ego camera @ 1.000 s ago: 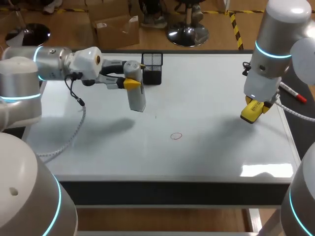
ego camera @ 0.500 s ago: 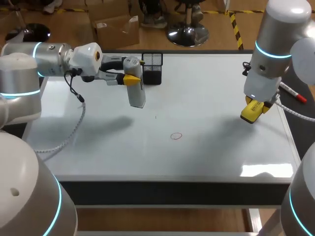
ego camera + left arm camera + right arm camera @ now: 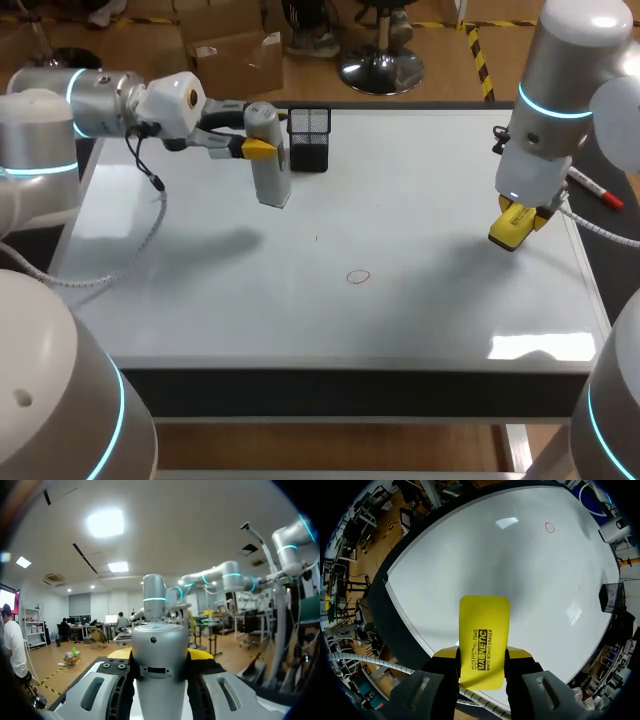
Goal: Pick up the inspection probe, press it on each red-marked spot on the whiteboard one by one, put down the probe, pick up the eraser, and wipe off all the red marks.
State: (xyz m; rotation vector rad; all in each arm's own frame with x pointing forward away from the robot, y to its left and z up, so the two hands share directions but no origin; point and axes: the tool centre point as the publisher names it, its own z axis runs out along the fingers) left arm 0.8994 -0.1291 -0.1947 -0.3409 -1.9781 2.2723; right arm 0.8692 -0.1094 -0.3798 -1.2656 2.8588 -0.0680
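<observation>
My left gripper point(image 3: 258, 148) is shut on the grey inspection probe point(image 3: 269, 170), which hangs upright above the far left part of the whiteboard point(image 3: 420, 190), just left of the pen holder. In the left wrist view the probe point(image 3: 160, 665) fills the gap between the yellow fingertips point(image 3: 200, 654). One red ring mark point(image 3: 358, 276) shows near the board's middle front, also the red mark point(image 3: 549, 527) far ahead of the right gripper. My right gripper point(image 3: 516, 222) is shut on the yellow eraser point(image 3: 510, 230), held above the board's right side; the eraser point(image 3: 484, 640) sticks out between its fingers.
A black mesh pen holder point(image 3: 310, 138) stands at the board's far edge, seen too as the pen holder point(image 3: 609, 597) in the right wrist view. A marker with a red cap point(image 3: 598, 190) lies past the board's right edge.
My left arm has carried the probe slightly toward the far left and a little higher. The right arm and eraser have not moved.
</observation>
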